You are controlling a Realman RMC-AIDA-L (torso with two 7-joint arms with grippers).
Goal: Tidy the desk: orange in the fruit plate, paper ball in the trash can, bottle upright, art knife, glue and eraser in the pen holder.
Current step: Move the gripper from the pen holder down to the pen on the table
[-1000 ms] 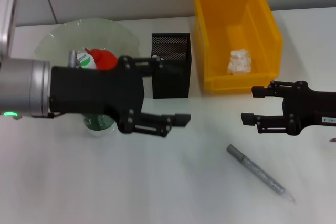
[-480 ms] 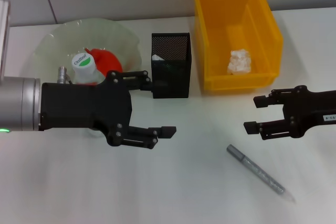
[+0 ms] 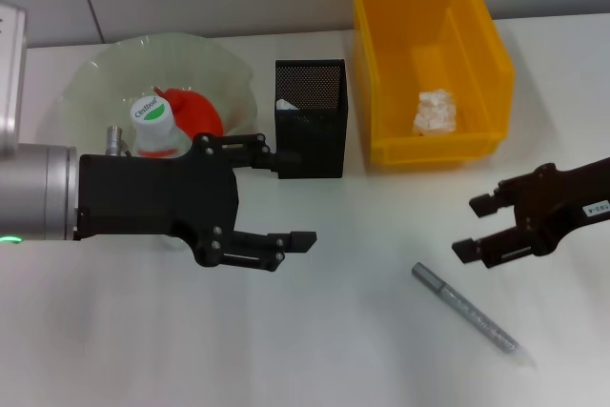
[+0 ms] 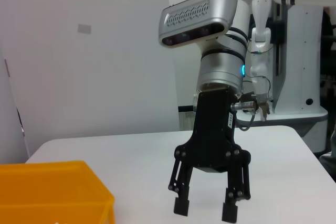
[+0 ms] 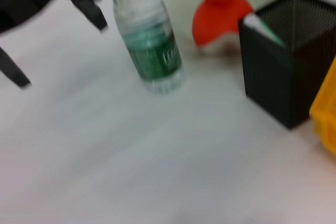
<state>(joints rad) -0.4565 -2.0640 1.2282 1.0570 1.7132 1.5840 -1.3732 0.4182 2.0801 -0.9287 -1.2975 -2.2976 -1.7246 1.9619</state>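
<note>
With my left end effector (image 3: 276,197) now drawn back wide open, the bottle (image 3: 152,135) stood upright behind it, freed, while my right end effector (image 3: 477,228), also open, angled toward the art knife (image 3: 467,310) just beyond it.

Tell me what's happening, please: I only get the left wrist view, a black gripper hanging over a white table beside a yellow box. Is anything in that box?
Observer: Yes. The head view shows a paper ball lying inside the yellow box.
Operator: What is that gripper near?
Observer: It is the right gripper, open, and a grey art knife lies on the table close by, not touched.
Operator: Is there a bottle anywhere?
Observer: The bottle stands upright at the edge of the fruit plate, with the open left gripper next to it.
</note>
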